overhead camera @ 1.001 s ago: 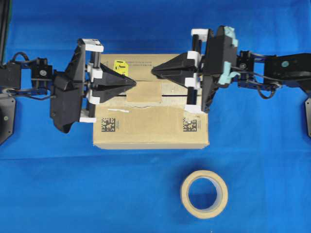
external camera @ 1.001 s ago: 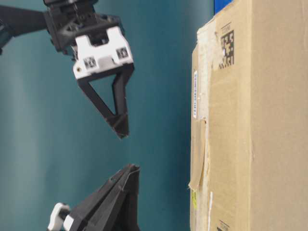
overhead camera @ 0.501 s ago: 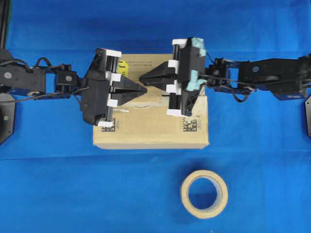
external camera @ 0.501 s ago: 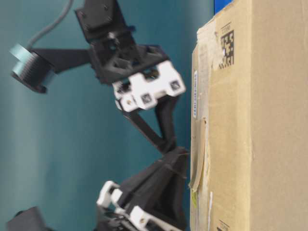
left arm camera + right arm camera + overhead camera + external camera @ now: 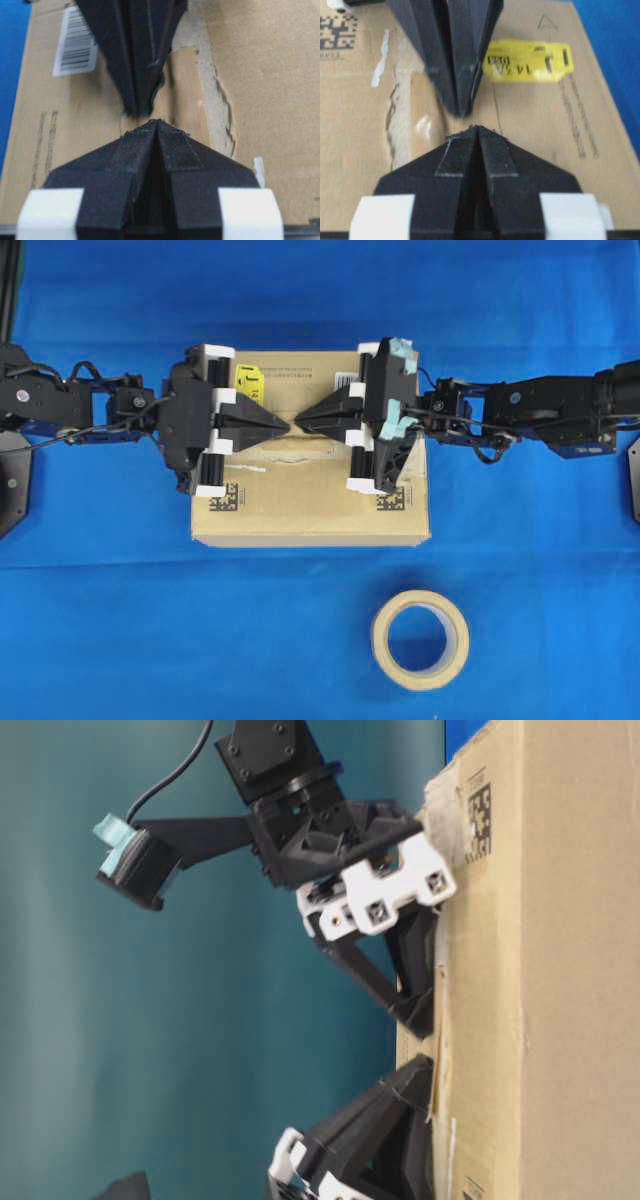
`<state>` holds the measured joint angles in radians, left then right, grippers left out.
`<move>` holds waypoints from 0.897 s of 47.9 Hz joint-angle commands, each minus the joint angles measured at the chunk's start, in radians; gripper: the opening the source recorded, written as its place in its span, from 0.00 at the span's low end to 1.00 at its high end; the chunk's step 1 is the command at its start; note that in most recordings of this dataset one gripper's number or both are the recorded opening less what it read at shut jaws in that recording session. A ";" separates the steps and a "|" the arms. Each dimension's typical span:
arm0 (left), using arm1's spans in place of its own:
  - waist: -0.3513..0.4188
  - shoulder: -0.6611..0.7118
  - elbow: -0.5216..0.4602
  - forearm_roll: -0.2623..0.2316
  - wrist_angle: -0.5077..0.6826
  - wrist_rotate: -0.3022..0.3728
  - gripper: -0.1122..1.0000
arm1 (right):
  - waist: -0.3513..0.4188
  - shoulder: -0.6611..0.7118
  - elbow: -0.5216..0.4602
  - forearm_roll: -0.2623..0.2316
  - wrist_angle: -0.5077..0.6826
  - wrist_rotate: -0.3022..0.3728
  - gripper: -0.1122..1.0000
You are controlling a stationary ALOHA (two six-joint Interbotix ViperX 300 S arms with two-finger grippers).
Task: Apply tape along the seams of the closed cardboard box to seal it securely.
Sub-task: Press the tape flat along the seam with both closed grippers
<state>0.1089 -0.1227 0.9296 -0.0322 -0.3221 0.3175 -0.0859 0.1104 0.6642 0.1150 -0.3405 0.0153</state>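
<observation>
The brown cardboard box (image 5: 310,512) lies in the middle of the blue cloth, with its yellow sticker (image 5: 247,375) and two matrix codes on top. The tan tape piece (image 5: 182,82) lies over the seam at the middle of the top. Its glossy face shows in the right wrist view (image 5: 426,127). My left gripper (image 5: 286,427) and right gripper (image 5: 298,422) are both shut and empty. Their tips point at each other, almost touching, down on the tape. The seam is mostly hidden under them; its torn greyish edge (image 5: 214,97) shows beside the tape.
The ring-shaped tape roll (image 5: 420,639) lies on the cloth in front of the box, right of centre. A white barcode label (image 5: 77,42) sits on the box's top. In the table-level view both grippers (image 5: 420,1020) press close against the box (image 5: 540,970).
Both grippers have lowered onto the middle of the box top. Their tips now nearly meet over the tape piece.
</observation>
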 commanded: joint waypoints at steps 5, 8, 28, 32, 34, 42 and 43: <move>0.002 -0.028 0.048 -0.003 0.002 -0.025 0.10 | 0.003 -0.058 0.064 0.029 0.002 0.002 0.09; 0.003 -0.040 0.069 -0.003 0.003 -0.035 0.10 | 0.003 -0.072 0.086 0.044 0.000 0.002 0.09; -0.029 -0.098 0.018 -0.002 0.000 -0.015 0.10 | 0.009 -0.170 0.074 0.044 -0.028 -0.020 0.09; -0.066 -0.109 -0.026 -0.003 0.000 0.054 0.10 | 0.009 -0.178 0.051 0.037 -0.028 -0.031 0.09; -0.078 -0.107 -0.043 -0.002 0.000 0.069 0.10 | 0.009 -0.176 0.040 0.034 -0.028 -0.038 0.09; -0.098 -0.075 -0.083 -0.002 0.000 0.074 0.10 | 0.009 -0.143 -0.011 0.034 -0.029 -0.057 0.09; -0.098 -0.072 -0.084 0.000 0.000 0.072 0.10 | 0.009 -0.137 -0.015 0.034 -0.029 -0.058 0.09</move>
<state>0.0138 -0.1963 0.8744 -0.0337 -0.3175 0.3896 -0.0782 -0.0291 0.6888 0.1519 -0.3590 -0.0399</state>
